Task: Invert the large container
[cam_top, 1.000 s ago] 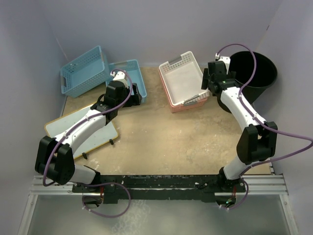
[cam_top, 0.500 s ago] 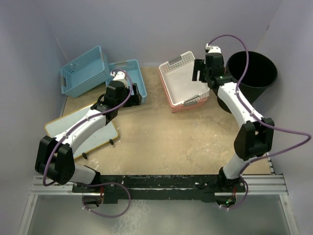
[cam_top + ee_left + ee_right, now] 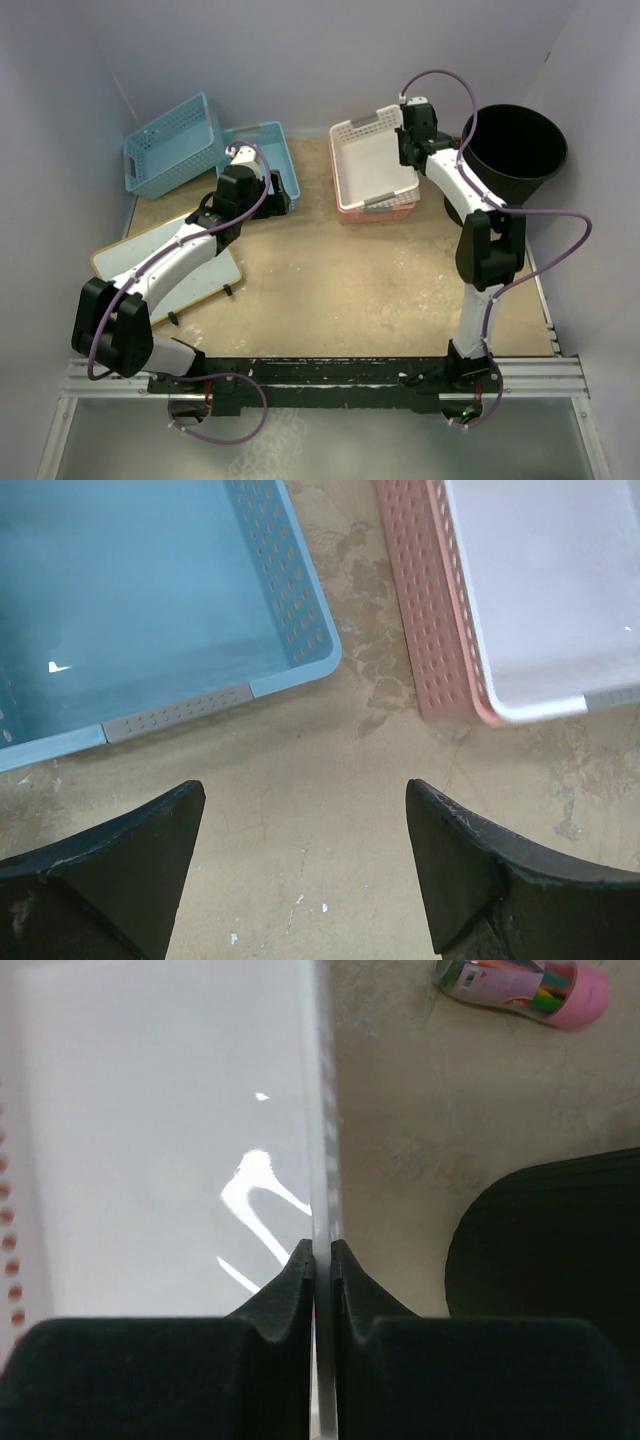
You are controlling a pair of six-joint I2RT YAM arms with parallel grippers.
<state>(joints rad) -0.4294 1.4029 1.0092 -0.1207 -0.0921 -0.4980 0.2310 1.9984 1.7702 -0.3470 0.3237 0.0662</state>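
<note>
The large white container point(image 3: 372, 165) sits nested in a pink basket point(image 3: 378, 210) at the back middle of the table, open side up. My right gripper point(image 3: 411, 146) is at its far right corner, shut on the thin right wall point(image 3: 320, 1110), which stands between the pads of the gripper point(image 3: 322, 1250). In the left wrist view the white container point(image 3: 550, 580) and pink basket point(image 3: 420, 610) lie at the upper right. My left gripper point(image 3: 305, 798) hovers open over bare table, between the blue basket and the pink one, holding nothing.
A black bucket point(image 3: 513, 140) stands just right of the right gripper. A blue basket point(image 3: 262, 145) lies in front of the left gripper point(image 3: 285, 195), and another blue basket point(image 3: 172, 143) is tipped at the back left. A pink-lidded pen case point(image 3: 520, 982) lies to the right of the container. A white board point(image 3: 130, 255) lies under the left arm.
My right gripper swung from beside the bucket up to the white container's right wall and shut on it. The container has turned slightly. The left arm stayed still.
</note>
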